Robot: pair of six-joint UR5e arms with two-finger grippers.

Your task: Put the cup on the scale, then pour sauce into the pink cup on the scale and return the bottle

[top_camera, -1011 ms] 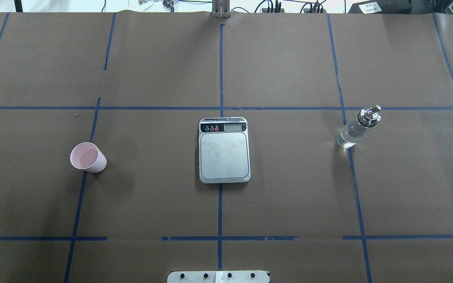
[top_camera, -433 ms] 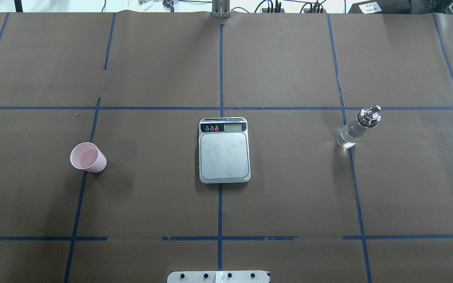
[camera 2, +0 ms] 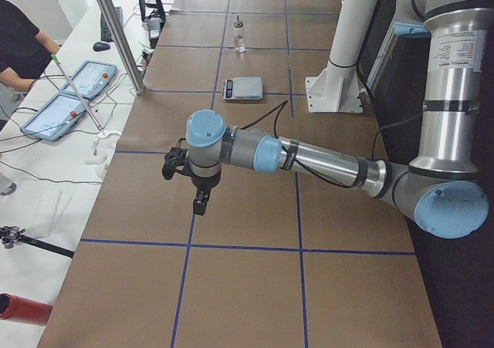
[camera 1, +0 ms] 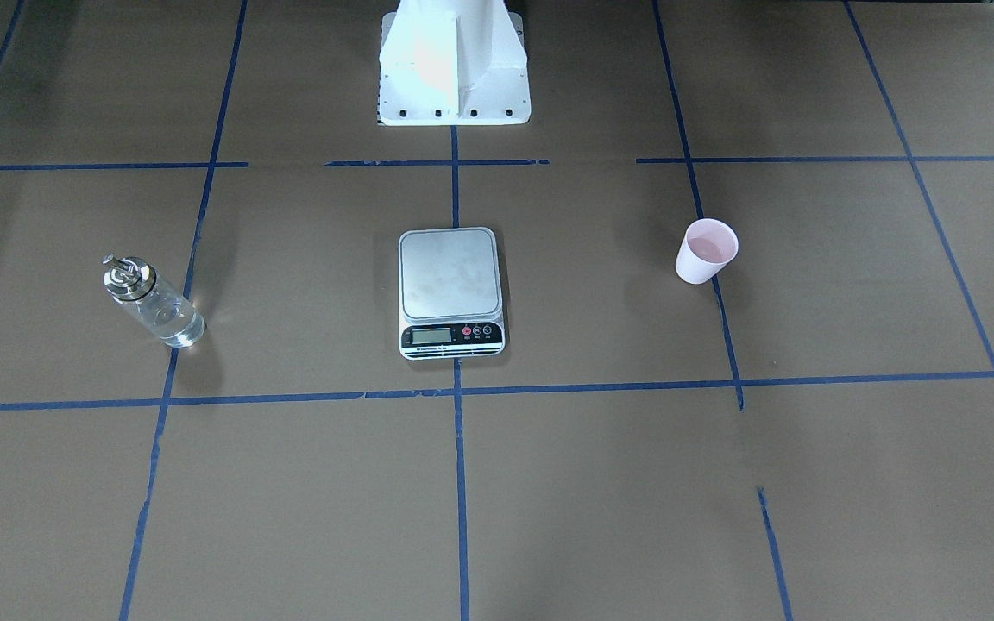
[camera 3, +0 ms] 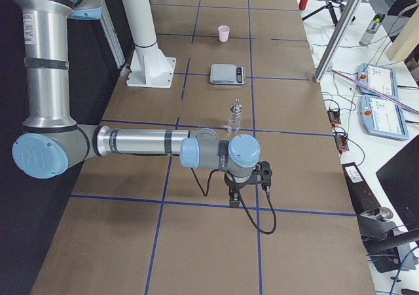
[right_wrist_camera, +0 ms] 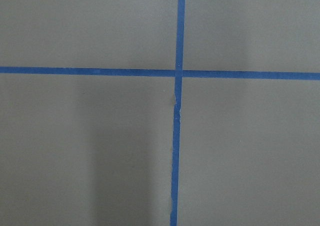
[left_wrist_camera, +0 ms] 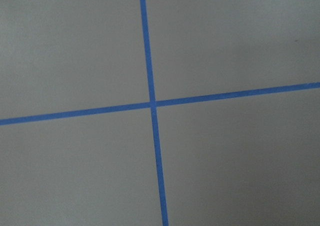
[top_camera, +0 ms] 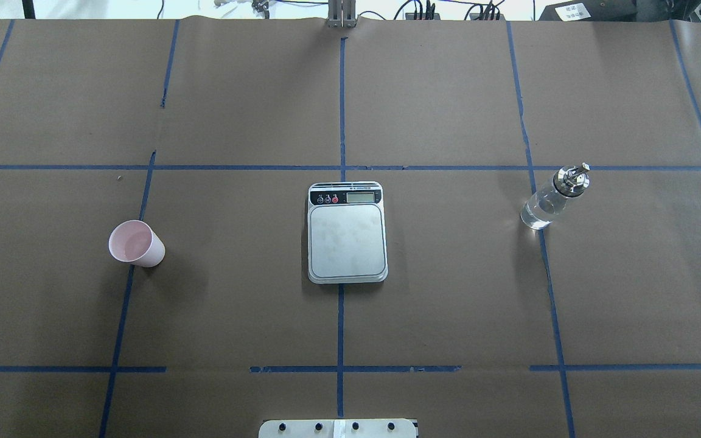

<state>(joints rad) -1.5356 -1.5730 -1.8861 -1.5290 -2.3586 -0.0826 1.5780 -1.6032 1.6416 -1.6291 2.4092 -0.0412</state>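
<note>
Though upright, cup (top_camera: 136, 243) far from left end effector (camera 2: 199, 207)

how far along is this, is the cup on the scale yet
Nothing looks done: the cup stands on the table, apart from the scale, whose platform is bare. Nothing is in hand: the left gripper and right gripper hang over bare table. All is left: cup onto scale, pouring from the bottle, returning it.

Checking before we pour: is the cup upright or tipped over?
Upright. The cup stands on its narrow base with its open mouth facing up, well apart from the scale.
</note>
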